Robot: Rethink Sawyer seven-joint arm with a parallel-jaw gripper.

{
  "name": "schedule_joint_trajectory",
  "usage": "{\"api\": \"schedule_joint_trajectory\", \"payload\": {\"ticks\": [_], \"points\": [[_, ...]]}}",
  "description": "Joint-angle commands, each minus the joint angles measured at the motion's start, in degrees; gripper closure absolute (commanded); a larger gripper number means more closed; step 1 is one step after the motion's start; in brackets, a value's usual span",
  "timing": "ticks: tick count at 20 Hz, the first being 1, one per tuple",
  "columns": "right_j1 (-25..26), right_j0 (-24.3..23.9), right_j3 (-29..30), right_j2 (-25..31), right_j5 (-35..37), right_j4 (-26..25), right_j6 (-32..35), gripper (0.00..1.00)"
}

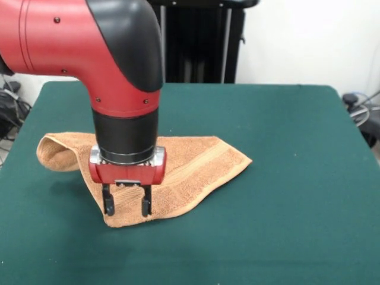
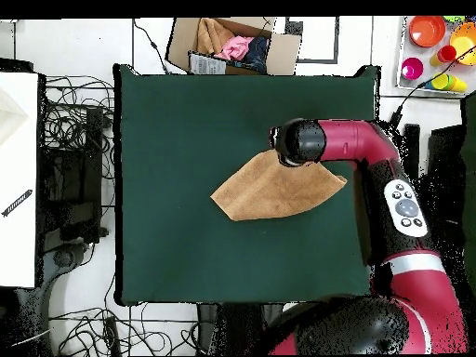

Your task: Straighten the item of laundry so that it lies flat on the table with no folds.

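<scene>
The orange-tan towel [image 1: 193, 166] lies on the dark green table [image 1: 285, 208], folded over into a rough triangle, with a rolled fold at its left end [image 1: 56, 151]. A woven band runs near its front edge. My gripper [image 1: 127, 206] points straight down over the towel's near corner, open, with the fingertips [image 1: 108, 205] at or just above the cloth. In the overhead view the towel [image 2: 265, 192] sits right of the table's [image 2: 186, 121] centre, and the arm's wrist [image 2: 299, 142] covers the towel's corner and hides the gripper.
A cardboard box of clothes [image 2: 232, 45] stands beyond the table's top edge. Coloured cups and bowls [image 2: 433, 46] sit at the top right. Cables [image 2: 74, 139] and a white surface [image 2: 17, 177] are on the left. A black frame [image 1: 202, 41] stands behind the table.
</scene>
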Motion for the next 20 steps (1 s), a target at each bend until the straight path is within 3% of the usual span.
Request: {"api": "schedule_joint_trajectory", "payload": {"ticks": [1, 20], "points": [[1.08, -1.85, 6.91, -0.57, 2.32, -3.49, -14.93, 0.0], [7.73, -5.61, 12.11, -0.92, -9.79, -12.79, -10.14, 0.0]]}}
